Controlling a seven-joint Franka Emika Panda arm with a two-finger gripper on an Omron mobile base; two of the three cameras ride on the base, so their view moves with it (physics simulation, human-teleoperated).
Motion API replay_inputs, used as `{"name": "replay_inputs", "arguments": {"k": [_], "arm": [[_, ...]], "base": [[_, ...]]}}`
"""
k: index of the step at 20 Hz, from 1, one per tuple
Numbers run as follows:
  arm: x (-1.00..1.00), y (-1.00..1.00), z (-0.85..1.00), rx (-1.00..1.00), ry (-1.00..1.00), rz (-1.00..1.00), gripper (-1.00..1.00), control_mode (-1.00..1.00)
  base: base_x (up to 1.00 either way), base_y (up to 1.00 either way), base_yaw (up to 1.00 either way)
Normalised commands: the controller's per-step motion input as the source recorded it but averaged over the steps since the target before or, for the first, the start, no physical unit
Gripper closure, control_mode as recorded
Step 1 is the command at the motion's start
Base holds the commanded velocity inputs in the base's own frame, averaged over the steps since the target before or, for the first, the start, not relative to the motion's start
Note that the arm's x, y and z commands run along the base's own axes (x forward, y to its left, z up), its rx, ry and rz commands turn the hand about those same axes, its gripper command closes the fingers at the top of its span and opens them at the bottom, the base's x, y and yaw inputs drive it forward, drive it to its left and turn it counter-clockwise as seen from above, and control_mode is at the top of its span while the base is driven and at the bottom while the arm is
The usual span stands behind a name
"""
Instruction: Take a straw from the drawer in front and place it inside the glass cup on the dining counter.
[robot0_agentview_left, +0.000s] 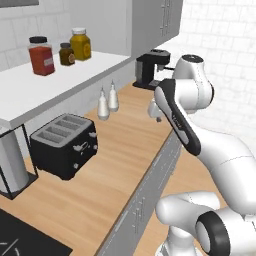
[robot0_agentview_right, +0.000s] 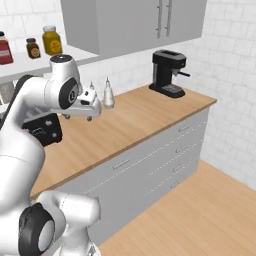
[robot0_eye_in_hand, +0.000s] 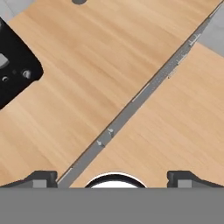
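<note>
My gripper (robot0_eye_in_hand: 113, 178) hangs open and empty above the front part of the narrow wooden worktop (robot0_eye_in_hand: 87, 65), pointing down; its dark fingertips (robot0_eye_in_hand: 43, 176) stand wide apart. It is also seen over the worktop in the right base view (robot0_agentview_right: 79, 117) and beside the arm in the left base view (robot0_agentview_left: 156, 116). The grey cabinet below holds several drawers with slim bar handles, all shut; the top one (robot0_agentview_right: 120, 164) lies just below the gripper. The straw is hidden. The glass cup and the dining counter are out of view.
A black toaster (robot0_agentview_left: 64, 144) stands left of the gripper, with two small white bottles (robot0_agentview_left: 107, 100) behind it. A black coffee machine (robot0_agentview_right: 169, 72) sits at the worktop's far end. Jars line a white shelf (robot0_agentview_left: 55, 75). Grey wall cabinets (robot0_agentview_right: 135, 20) hang above. The floor (robot0_agentview_right: 200, 215) is wood.
</note>
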Motion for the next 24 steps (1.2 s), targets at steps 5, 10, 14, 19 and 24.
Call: {"name": "replay_inputs", "arguments": {"k": [5, 10, 14, 19, 24], "arm": [[-0.05, 0.00, -0.30, 0.05, 0.00, -0.03, -1.00, -1.00], [-0.07, -0.63, -0.88, 0.34, -0.07, -0.03, -1.00, -1.00], [0.00, -1.00, -1.00, 0.60, -0.01, 0.00, -1.00, -1.00], [0.07, -0.88, -1.00, 0.69, 0.03, 0.00, -1.00, -1.00], [0.11, -0.57, -0.94, 0.66, 0.01, 0.00, -1.00, -1.00]], "base": [[0.00, 0.01, -0.04], [0.00, 0.00, 0.00], [0.00, 0.00, 0.00], [0.00, 0.00, 0.00], [0.00, 0.00, 0.00]]}}
